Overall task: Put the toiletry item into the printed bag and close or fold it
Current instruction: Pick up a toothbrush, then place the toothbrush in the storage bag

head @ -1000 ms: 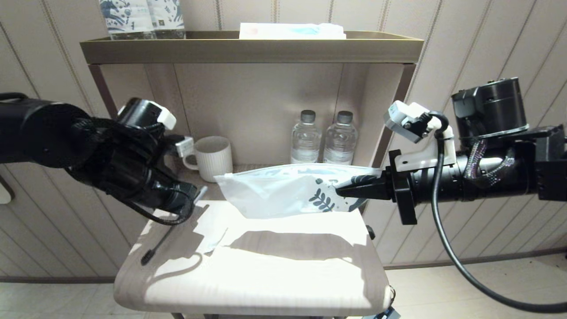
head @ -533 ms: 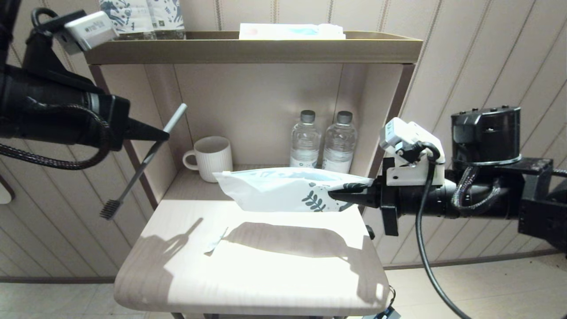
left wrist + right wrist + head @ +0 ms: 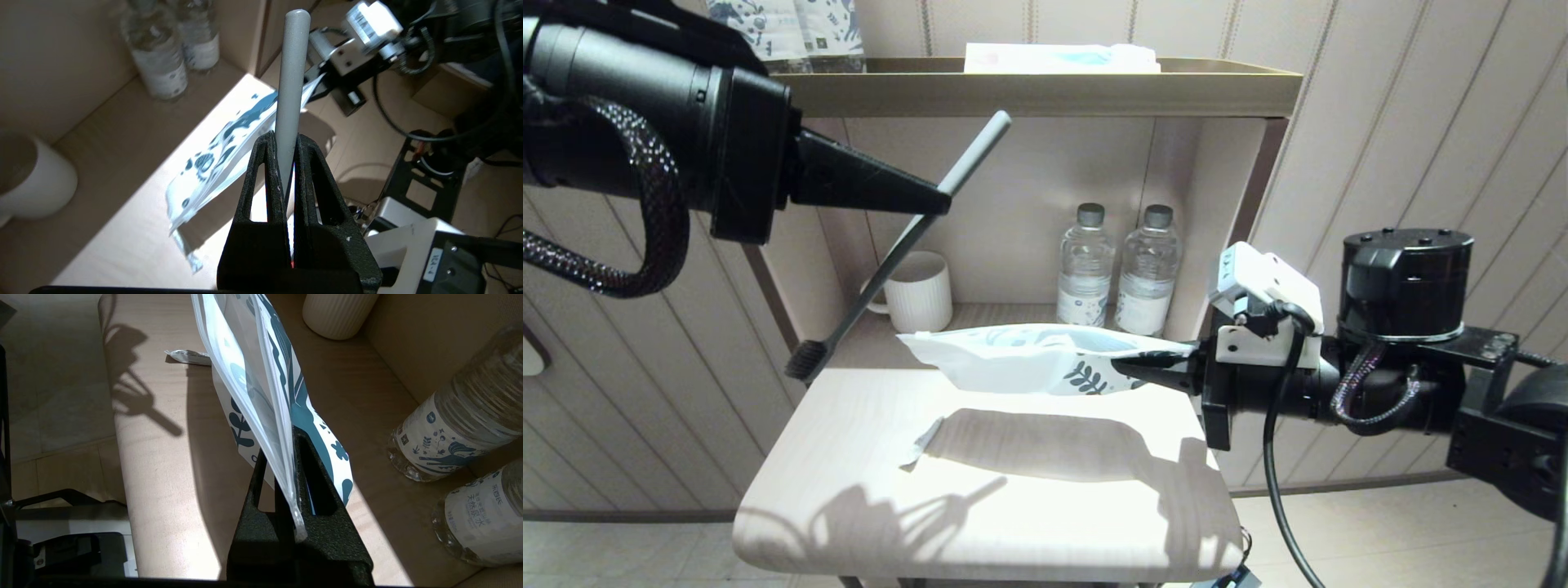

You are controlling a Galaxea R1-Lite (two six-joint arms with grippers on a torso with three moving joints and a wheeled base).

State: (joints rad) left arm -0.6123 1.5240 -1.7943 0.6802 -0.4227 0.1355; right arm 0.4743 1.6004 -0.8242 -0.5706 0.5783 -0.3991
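Two tools are engaged: the left tool (image 3: 935, 202), upper left of the head view, clamps the toothbrush (image 3: 900, 247), whose long axis slants from handle tip at upper centre to bristles at lower left. The printed bag (image 3: 1029, 358), mid-frame above the counter (image 3: 980, 506), hangs pinched in the right tool (image 3: 1131, 367), lower right of the brush.
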